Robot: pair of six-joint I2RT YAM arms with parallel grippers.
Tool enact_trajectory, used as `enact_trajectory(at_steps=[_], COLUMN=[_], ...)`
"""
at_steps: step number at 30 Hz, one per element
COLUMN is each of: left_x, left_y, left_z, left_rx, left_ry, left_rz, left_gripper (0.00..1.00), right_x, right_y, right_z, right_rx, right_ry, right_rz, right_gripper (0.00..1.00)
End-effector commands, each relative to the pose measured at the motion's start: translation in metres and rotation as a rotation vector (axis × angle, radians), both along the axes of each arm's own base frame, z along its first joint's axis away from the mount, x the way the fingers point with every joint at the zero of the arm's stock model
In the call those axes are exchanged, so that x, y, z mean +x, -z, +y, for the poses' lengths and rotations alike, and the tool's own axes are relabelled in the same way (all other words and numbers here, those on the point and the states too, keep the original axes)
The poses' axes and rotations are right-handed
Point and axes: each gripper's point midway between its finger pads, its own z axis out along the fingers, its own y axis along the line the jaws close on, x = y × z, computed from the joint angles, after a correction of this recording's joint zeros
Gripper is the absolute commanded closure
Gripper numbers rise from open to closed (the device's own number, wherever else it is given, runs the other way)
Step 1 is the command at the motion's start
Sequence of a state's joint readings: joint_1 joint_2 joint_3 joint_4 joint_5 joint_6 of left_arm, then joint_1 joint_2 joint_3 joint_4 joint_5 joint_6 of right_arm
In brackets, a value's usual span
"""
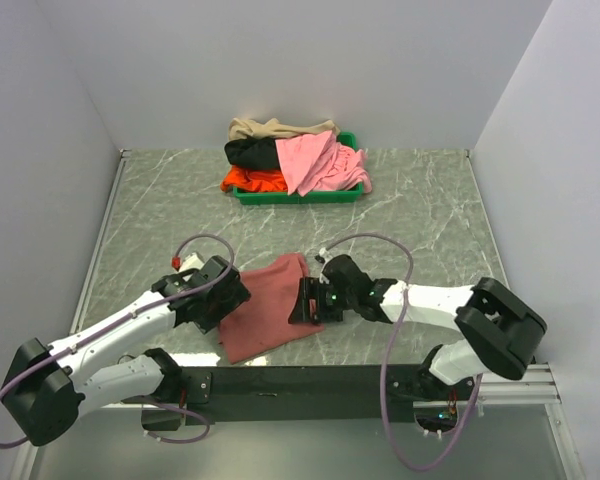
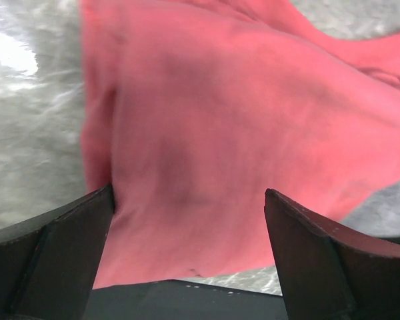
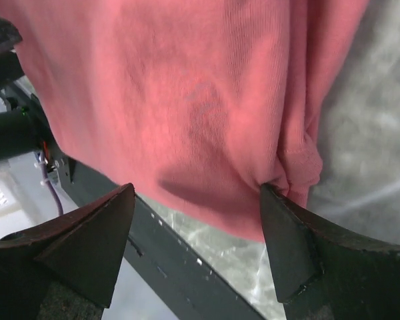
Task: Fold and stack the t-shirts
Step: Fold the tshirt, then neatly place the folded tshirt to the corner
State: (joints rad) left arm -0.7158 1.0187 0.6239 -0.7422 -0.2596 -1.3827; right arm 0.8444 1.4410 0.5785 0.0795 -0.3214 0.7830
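You have five t-shirts: one brick-red t-shirt (image 1: 268, 305) on the marbled grey-green surface (image 1: 420, 220) between the released left end effector (image 1: 230, 300) and the released right end effector (image 1: 302, 300), and a pile of four (image 1: 315, 160) in one green tray (image 1: 298, 197) by the white walls (image 1: 300, 60).

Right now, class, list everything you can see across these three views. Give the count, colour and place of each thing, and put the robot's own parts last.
brick-red t-shirt: one, dusty brick-red, lying on the table near its front edge, between the two grippers
pink t-shirt: one, light pink, heaped on the right of the tray
black t-shirt: one, black, back left of the tray
tan t-shirt: one, tan, at the back of the pile
orange-red t-shirt: one, bright orange-red, front left of the tray
tray: one, green, far middle of the table
table: one, grey-green marbled
left gripper: one, black fingers, open, over the brick-red shirt
right gripper: one, black fingers, open, over the same shirt's edge
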Motion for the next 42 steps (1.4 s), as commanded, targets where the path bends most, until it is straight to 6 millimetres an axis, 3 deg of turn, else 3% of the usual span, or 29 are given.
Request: enact_trajectory(at_steps=[1, 6, 10, 13, 15, 23, 24, 25, 27, 28, 33, 36, 38, 41, 42], left_x=[-0.001, -0.011, -0.022, -0.027, -0.023, 0.013, 0.014, 0.023, 0.029, 0.039, 0.072, 0.090, 0.091, 0.090, 0.081], left_y=[-0.013, -0.008, 0.010, 0.022, 0.029, 0.041, 0.048, 0.045, 0.052, 0.048, 0.046, 0.033, 0.030, 0.022, 0.023], left_z=[0.012, 0.028, 0.031, 0.032, 0.030, 0.042, 0.049, 0.057, 0.071, 0.075, 0.091, 0.103, 0.107, 0.133, 0.143], left_rx=[0.024, 0.082, 0.112, 0.130, 0.124, 0.203, 0.253, 0.276, 0.350, 0.353, 0.447, 0.527, 0.566, 0.698, 0.757], left_ry=[-0.054, -0.072, -0.055, -0.049, -0.049, -0.075, -0.065, -0.099, -0.101, -0.128, -0.132, -0.136, -0.122, -0.194, -0.230], left_rz=[-0.006, 0.024, 0.087, 0.123, 0.115, 0.091, 0.122, 0.128, 0.186, 0.190, 0.167, 0.145, 0.148, 0.158, 0.202], left_gripper=[0.01, 0.01, 0.01, 0.03, 0.10, 0.46, 0.54, 0.74, 0.94, 0.99, 0.99, 0.99, 1.00, 0.99, 0.99], right_x=[0.003, 0.029, 0.039, 0.043, 0.044, 0.053, 0.057, 0.059, 0.063, 0.067, 0.076, 0.079, 0.081, 0.082, 0.082], right_y=[-0.015, -0.058, -0.089, -0.093, -0.091, -0.084, -0.083, -0.085, -0.090, -0.092, -0.094, -0.090, -0.085, -0.082, -0.081], right_z=[-0.006, -0.009, -0.016, -0.023, -0.028, -0.043, -0.047, -0.048, -0.051, -0.053, -0.065, -0.074, -0.080, -0.081, -0.078], right_rx=[-0.006, -0.017, -0.004, -0.007, 0.001, 0.021, 0.015, 0.017, 0.019, 0.020, 0.010, -0.008, -0.019, -0.017, -0.008], right_ry=[0.082, 0.131, 0.143, 0.160, 0.171, 0.206, 0.218, 0.222, 0.233, 0.245, 0.264, 0.272, 0.285, 0.281, 0.273], right_rz=[-0.023, -0.164, -0.237, -0.251, -0.240, -0.201, -0.200, -0.201, -0.219, -0.229, -0.242, -0.241, -0.234, -0.222, -0.215], right_gripper=[0.18, 0.17, 0.16, 0.15, 0.14, 0.15, 0.15, 0.15, 0.15, 0.15, 0.15, 0.15, 0.15, 0.15, 0.15])
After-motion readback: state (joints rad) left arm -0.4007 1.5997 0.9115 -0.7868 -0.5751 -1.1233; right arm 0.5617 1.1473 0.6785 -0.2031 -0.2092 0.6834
